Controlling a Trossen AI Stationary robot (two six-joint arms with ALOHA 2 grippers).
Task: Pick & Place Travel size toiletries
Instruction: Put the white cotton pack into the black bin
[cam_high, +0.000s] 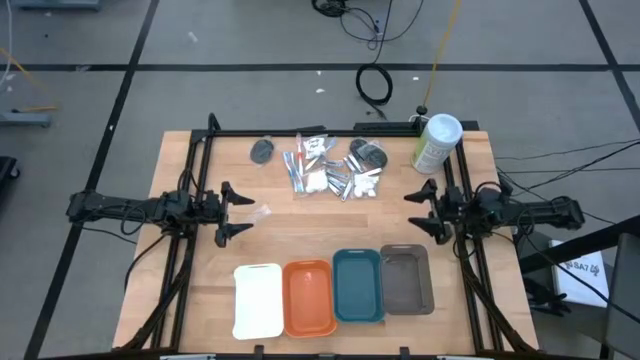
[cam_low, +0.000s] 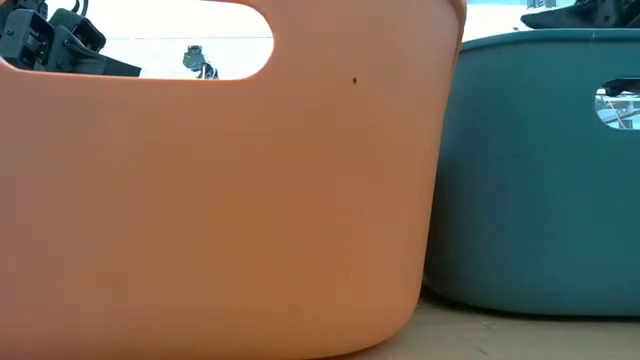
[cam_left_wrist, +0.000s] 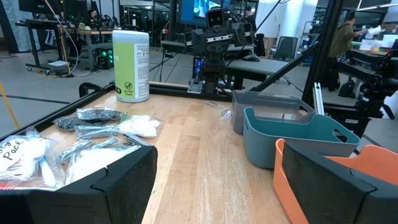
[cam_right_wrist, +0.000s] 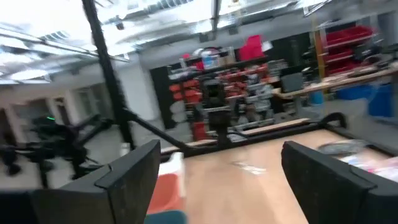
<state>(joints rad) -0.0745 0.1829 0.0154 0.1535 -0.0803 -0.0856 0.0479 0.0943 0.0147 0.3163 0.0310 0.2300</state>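
The travel size toiletries (cam_high: 330, 168) lie in a heap on the table's far middle: clear-wrapped sticks with red and blue, silvery pieces, white pads and dark round bundles (cam_high: 262, 150). In the left wrist view the toiletries (cam_left_wrist: 93, 140) lie ahead of the fingers, off to one side. A small clear wrapper (cam_high: 262, 211) lies alone near my left gripper. My left gripper (cam_high: 235, 213) (cam_left_wrist: 211, 186) hovers open at the table's left side. My right gripper (cam_high: 420, 210) (cam_right_wrist: 221, 180) hovers open at the right side. Both point toward the table's middle and hold nothing.
Four trays stand in a row along the near edge: white (cam_high: 258, 300), orange (cam_high: 309, 297), teal (cam_high: 357, 285) and grey (cam_high: 406, 279). A pale-green canister with a white lid (cam_high: 437, 143) stands at the far right corner. The low view shows mostly the orange tray's wall (cam_low: 220, 200) and the teal tray's wall (cam_low: 540, 170).
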